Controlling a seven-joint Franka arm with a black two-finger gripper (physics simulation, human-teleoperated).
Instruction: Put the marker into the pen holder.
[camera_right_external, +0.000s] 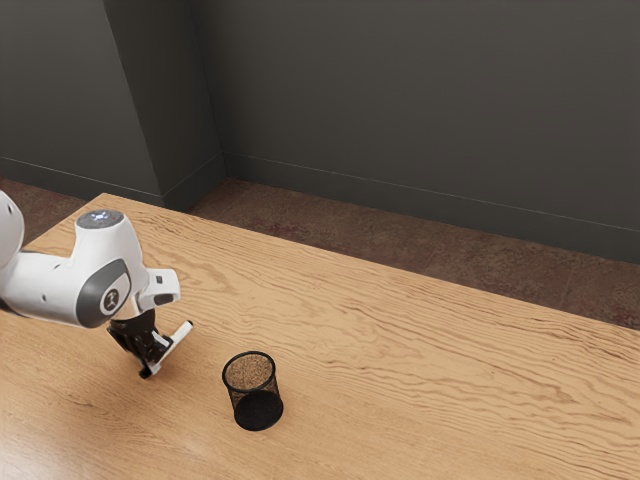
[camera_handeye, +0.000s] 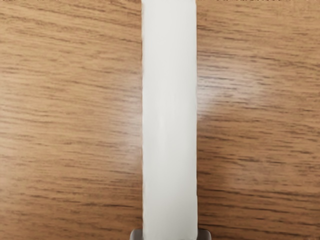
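Exterior view, left to right: black two-finger gripper (camera_right_external: 150, 364) closed on the white, straight-barrelled marker (camera_right_external: 176, 339), fingers pressing both its sides. Marker lies between the fingertips, tilted, one end jutting towards the worktop's far edge. Next, just beside: black wire-mesh pen holder (camera_right_external: 258, 410), round, open-topped, upright on the brown wood-grained worktop (camera_right_external: 430, 370), well in from its far left corner

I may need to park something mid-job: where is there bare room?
The table is bare from the pen holder to the exterior view's right edge, and beyond the pen holder to the far edge. It's crowded at the exterior view's left: the arm and gripper, holding the marker, near the pen holder.
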